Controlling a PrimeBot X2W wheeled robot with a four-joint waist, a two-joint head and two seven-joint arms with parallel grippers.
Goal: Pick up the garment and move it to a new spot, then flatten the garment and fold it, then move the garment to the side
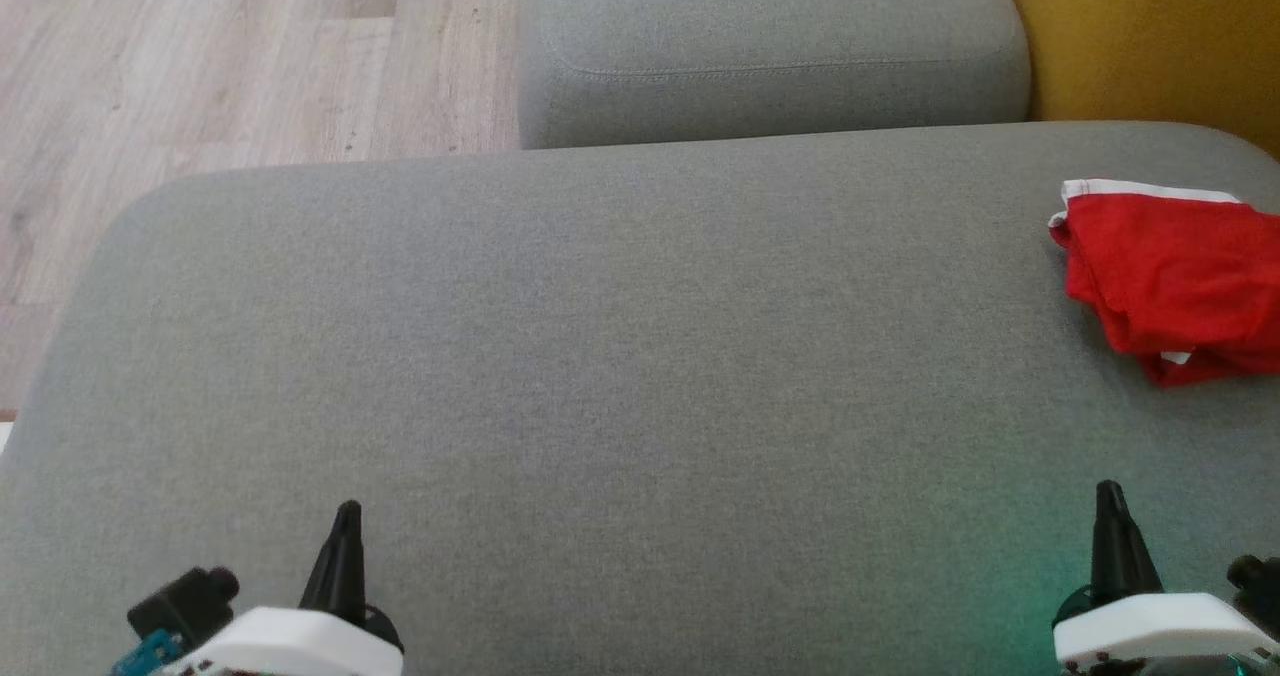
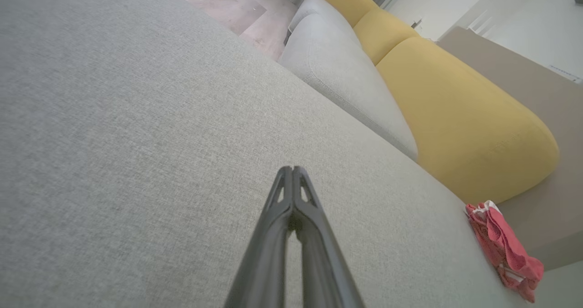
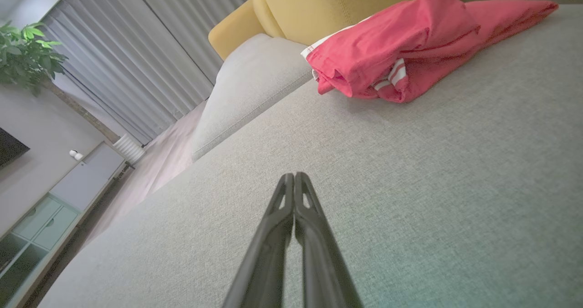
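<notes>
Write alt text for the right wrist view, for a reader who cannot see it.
A crumpled red garment with white stripes lies on a grey sofa cushion, ahead of the shut right gripper. A yellow backrest rises behind it.

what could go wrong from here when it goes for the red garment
1. Both the left gripper and right gripper are shut; reaching like that would likely shove the red garment rather than pinch it.
2. The garment lies bunched in folds, so a pinch may catch only one layer.
3. It sits near the right edge of the grey cushion, as the left wrist view shows; a nudge could slide it off.
</notes>
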